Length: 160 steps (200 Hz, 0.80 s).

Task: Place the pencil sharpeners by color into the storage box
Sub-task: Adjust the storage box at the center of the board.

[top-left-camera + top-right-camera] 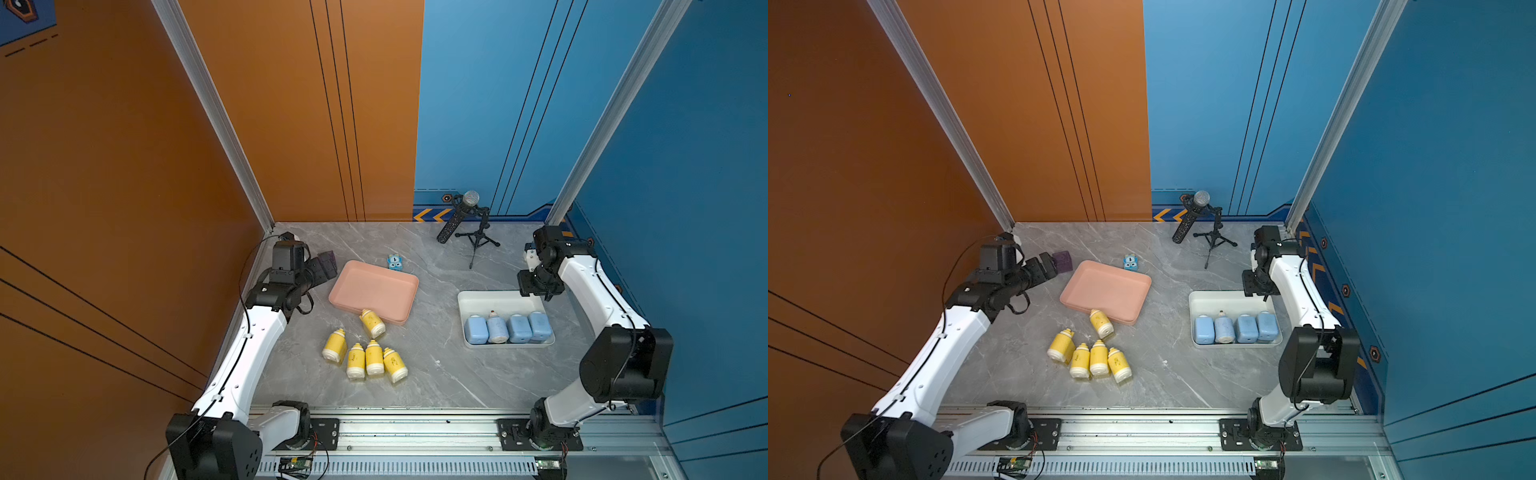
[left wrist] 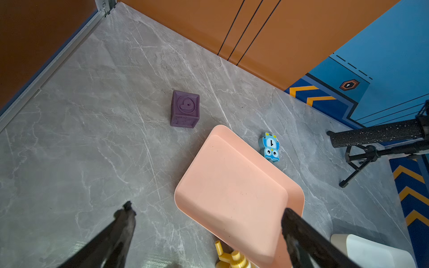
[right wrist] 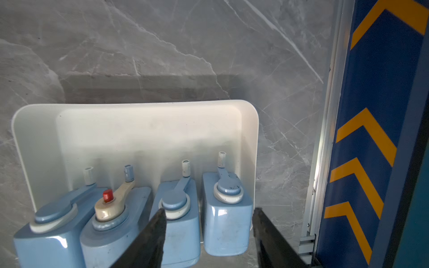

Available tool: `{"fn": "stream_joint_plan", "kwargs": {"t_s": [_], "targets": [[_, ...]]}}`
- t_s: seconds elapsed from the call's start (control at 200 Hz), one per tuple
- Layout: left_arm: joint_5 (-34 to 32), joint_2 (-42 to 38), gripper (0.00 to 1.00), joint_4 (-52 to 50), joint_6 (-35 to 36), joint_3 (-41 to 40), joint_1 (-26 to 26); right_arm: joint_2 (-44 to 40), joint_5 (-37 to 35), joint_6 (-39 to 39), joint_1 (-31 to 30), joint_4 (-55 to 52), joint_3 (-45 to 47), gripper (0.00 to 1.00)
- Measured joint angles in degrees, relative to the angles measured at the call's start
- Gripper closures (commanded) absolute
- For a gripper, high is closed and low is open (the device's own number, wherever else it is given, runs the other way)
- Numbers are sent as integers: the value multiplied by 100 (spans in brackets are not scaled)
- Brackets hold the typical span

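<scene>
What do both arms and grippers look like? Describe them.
The left arm and right arm have glossy white shells, black joint housings and thin black cables along them. The left gripper and right gripper have matte black, tapered fingers.

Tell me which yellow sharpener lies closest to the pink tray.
The lone yellow sharpener, its cap right at the pink tray's front wall; the other four lie clustered farther away.
</scene>
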<state>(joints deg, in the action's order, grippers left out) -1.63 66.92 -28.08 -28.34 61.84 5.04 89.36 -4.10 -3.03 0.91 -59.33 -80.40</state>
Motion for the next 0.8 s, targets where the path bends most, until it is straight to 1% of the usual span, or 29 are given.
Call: {"fn": "stream_joint_plan", "kwargs": {"t_s": [0.1, 0.21, 0.29, 0.4, 0.606, 0.706, 0.801], "targets": [[11, 105, 1, 2, 87, 2, 153, -588, -48, 109, -337, 96, 31, 41], [20, 321, 1, -20, 243, 39, 455, -1506, -76, 310, -763, 203, 157, 41], [13, 601, 1, -127, 400, 223, 774, -2155, -87, 492, -911, 232, 310, 41], [-81, 990, 2, -352, 656, 619, 1355, -2859, -103, 750, -922, 234, 595, 40], [-286, 1751, 2, -990, 984, 1576, 2492, -3523, -57, 975, -925, 131, 1060, 39], [-334, 2199, 2, -1333, 1073, 2041, 2879, -3783, -52, 994, -927, 85, 1270, 38], [-389, 2629, 2, -1650, 1104, 2415, 3117, -4035, -22, 997, -929, 13, 1403, 37]]}}
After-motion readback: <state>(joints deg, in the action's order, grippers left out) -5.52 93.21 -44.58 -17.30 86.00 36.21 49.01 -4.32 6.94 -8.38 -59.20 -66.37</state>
